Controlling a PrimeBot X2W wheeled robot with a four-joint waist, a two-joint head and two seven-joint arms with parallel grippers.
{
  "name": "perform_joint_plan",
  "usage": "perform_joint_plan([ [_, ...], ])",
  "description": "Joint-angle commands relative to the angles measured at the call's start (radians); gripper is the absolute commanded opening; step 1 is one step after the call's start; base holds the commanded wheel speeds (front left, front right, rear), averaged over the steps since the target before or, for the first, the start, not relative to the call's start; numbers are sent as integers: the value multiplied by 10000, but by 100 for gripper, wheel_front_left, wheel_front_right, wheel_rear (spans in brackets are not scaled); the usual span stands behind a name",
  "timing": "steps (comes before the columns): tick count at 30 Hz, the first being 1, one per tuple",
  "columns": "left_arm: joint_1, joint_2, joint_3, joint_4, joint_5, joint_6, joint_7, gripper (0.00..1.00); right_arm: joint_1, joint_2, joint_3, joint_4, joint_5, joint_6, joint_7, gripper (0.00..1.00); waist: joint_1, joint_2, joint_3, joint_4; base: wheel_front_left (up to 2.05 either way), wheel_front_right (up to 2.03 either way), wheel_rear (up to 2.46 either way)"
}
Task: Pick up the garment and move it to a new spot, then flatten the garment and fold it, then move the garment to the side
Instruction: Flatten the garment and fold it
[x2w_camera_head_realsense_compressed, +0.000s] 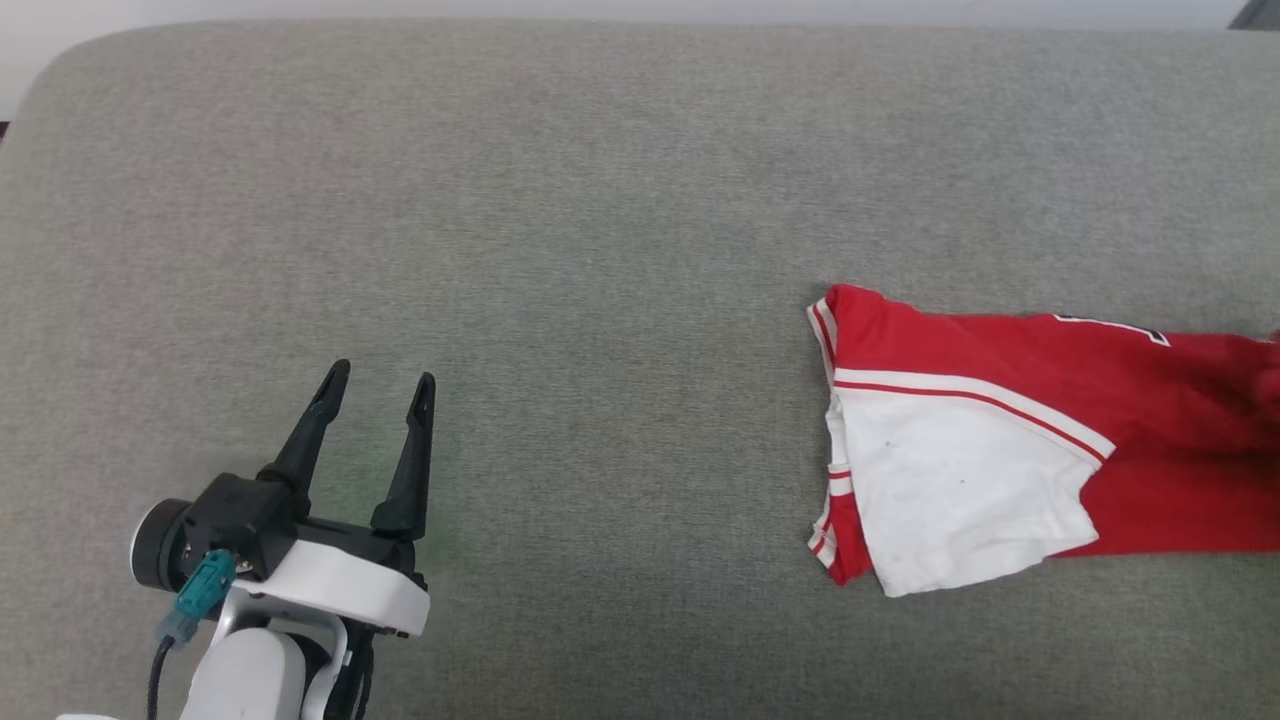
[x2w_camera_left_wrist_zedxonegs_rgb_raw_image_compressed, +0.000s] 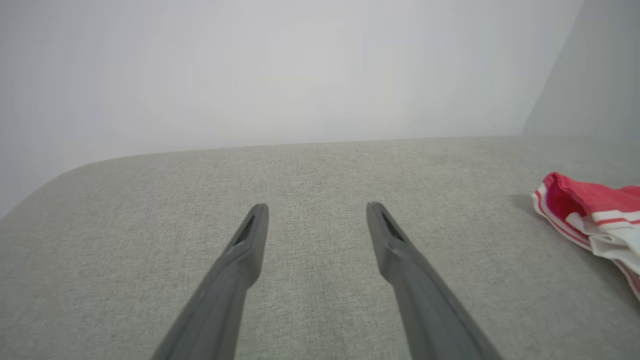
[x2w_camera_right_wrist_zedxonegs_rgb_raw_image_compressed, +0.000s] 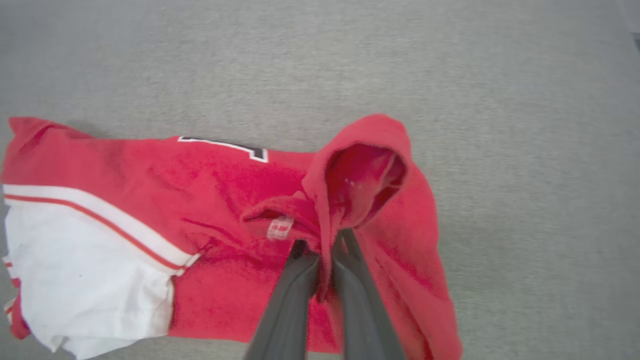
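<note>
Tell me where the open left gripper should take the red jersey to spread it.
Likely best: the striped red corner of the garment nearest the left gripper, approached low from the robot's left. It lifts off the cushion there, giving the jaws an edge, and the right gripper pinches the far end.

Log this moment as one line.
right gripper: shut on red jersey shirt with white sleeves | left gripper: open, empty, apart from shirt | shirt: bunched on grey fabric surface

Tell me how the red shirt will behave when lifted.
Probably floppy: the garment puckers into a hood-like fold above the right gripper. Likely it will drape and drag along the grey cushion, so the white sleeve may unfold.
</note>
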Motion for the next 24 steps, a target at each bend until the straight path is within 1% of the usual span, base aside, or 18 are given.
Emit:
perform_joint_plan([
  [1,118,55,-1,22,-22,5,-50,100,46,98,199,-190,46,-1,31,0,0,-1,-53,92,0,0,0],
  [7,129,-79,16,-144,-29,5,-48,100,-207,431,1924,-1401,-100,-1,277,0,0,-1,-202,460,0,0,0],
  [12,235,-154,-67,-161,-77,5,-48,100,-744,681,3240,-1738,-178,-1,457,0,0,-1,-282,797,0,0,0],
  [16,299,-173,-67,-137,-105,6,-48,100,-1314,884,4167,-1407,-312,-1,404,0,0,-1,-287,963,0,0,0],
  [19,252,-207,-76,-76,-177,5,-48,100,-1670,1048,4777,-885,-291,-1,276,0,0,-1,-260,1084,0,0,0],
  [24,78,-227,-230,158,-329,6,-48,100,-1987,1213,5372,245,-130,-1,-62,0,0,-1,-278,1232,0,0,0],
])
